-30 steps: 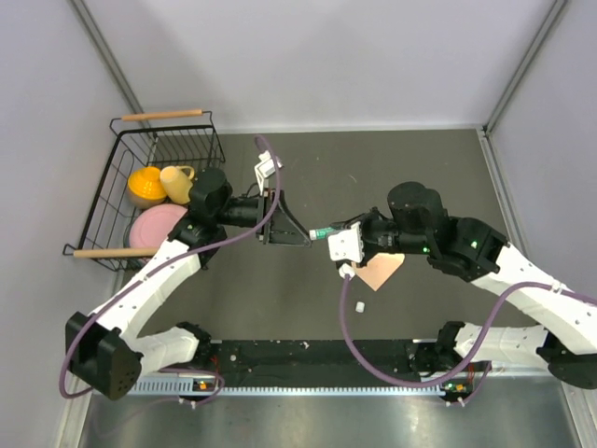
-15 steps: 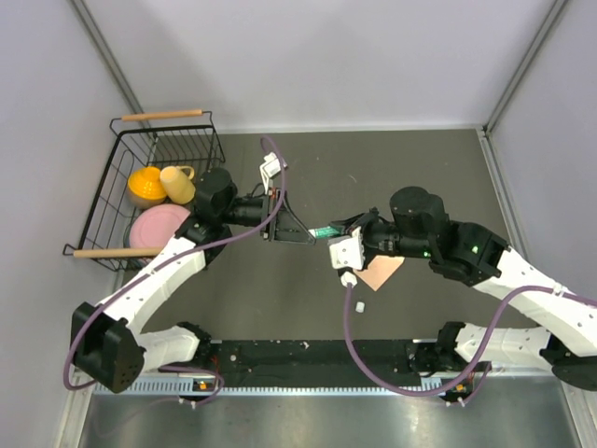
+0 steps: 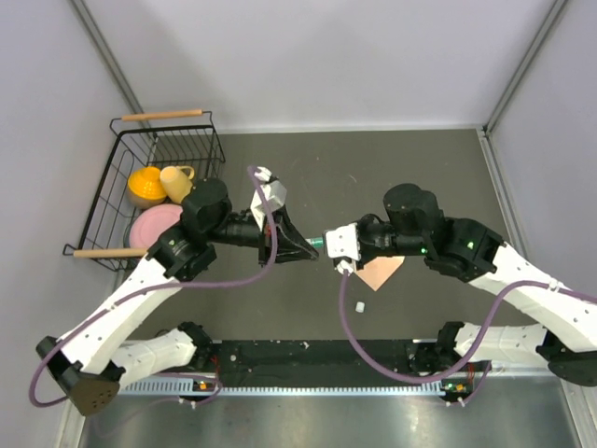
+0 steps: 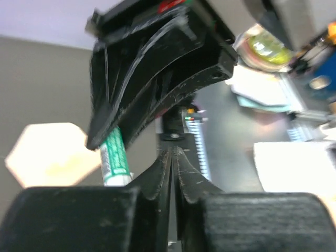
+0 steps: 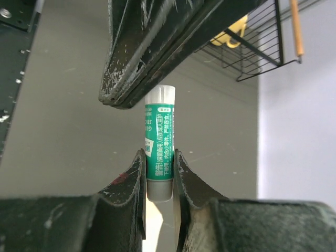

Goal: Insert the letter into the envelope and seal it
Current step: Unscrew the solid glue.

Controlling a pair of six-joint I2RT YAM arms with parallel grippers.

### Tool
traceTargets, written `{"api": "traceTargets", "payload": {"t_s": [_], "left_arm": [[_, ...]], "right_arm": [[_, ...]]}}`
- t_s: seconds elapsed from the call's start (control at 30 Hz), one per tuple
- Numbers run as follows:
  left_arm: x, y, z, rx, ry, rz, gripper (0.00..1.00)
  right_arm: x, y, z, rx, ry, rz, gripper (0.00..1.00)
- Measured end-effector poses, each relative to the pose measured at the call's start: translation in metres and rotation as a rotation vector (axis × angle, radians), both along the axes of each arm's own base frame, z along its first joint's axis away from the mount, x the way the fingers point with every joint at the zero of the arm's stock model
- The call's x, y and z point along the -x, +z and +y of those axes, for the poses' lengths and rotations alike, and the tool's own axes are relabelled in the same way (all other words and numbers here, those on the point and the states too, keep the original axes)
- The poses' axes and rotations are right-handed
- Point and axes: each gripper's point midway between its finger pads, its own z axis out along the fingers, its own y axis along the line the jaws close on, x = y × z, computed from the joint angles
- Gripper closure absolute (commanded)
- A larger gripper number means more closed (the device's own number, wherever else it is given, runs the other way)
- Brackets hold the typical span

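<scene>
My right gripper (image 3: pixel 328 245) (image 5: pixel 159 156) is shut on a green-and-white glue stick (image 3: pixel 318 242) (image 5: pixel 159 139) and holds it above the table, its white end pointing left. My left gripper (image 3: pixel 300 248) (image 4: pixel 172 157) is shut with nothing between its jaws, its fingertips (image 5: pixel 123 92) right beside the stick's white end. The glue stick also shows in the left wrist view (image 4: pixel 114 157). The peach envelope (image 3: pixel 381 273) (image 4: pixel 47 152) lies flat on the table under the right wrist. No separate letter shows.
A small white cap (image 3: pixel 360 306) lies on the table in front of the envelope. A black wire basket (image 3: pixel 168 140) at the back left holds an orange bowl (image 3: pixel 145 185), a yellow cup (image 3: pixel 175 182) and a pink plate (image 3: pixel 157 224).
My left wrist has turned, its fingertips staying near the glue stick's end. My right gripper has stayed almost still with the stick.
</scene>
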Motion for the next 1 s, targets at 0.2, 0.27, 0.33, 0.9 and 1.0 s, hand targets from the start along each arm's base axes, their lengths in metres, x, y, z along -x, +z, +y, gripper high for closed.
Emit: {"api": "traceTargets", "payload": {"t_s": [0.2, 0.27, 0.33, 0.9, 1.0], "left_arm": [[-0.003, 0.0, 0.006, -0.04, 0.07, -0.277, 0.43], [-0.006, -0.007, 0.012, -0.064, 0.072, -0.257, 0.39], [-0.014, -0.011, 0.02, -0.082, 0.095, -0.217, 0.38], [-0.027, -0.042, 0.01, -0.159, 0.07, 0.308, 0.38], [-0.024, -0.039, 0.005, -0.156, 0.053, 0.345, 0.47]], "right_arm": [[0.008, -0.009, 0.001, -0.005, -0.022, 0.116, 1.0], [0.008, -0.01, 0.0, 0.001, -0.03, 0.125, 1.0], [0.008, -0.013, -0.002, 0.012, -0.038, 0.131, 1.0], [0.003, -0.005, -0.004, 0.041, 0.003, -0.035, 1.0], [0.004, -0.005, -0.002, 0.053, 0.015, -0.061, 1.0]]}}
